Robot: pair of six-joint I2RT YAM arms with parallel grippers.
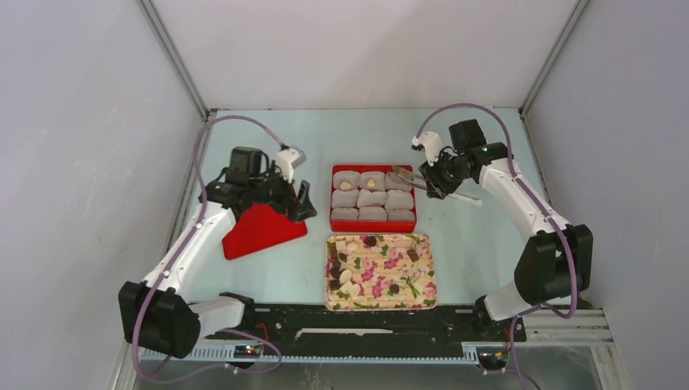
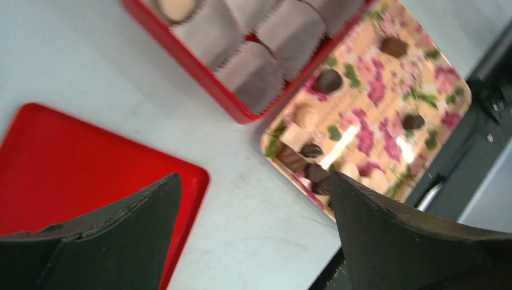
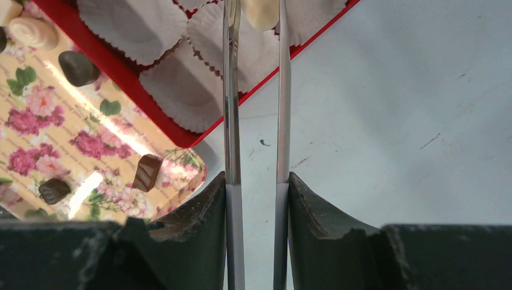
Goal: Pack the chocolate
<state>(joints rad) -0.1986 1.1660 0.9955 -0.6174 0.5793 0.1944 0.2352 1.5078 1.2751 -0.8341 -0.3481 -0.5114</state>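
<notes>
my right gripper [image 3: 256, 181], half closed, squeezes tongs [image 3: 230, 90] pinching a cream chocolate [image 3: 261, 13]; i'd lower it squarely into the box's [image 1: 332, 203] 1 o'clock cup [image 1: 398, 182] before easing. left gripper [image 2: 253, 187] spread wide, empty.

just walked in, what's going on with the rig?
The right hand grips metal tongs with a pale chocolate between their tips, over a paper cup in the red box. Most cups look empty. More chocolates sit on the floral tray. The left hand is open by the red lid, holding nothing.
</notes>
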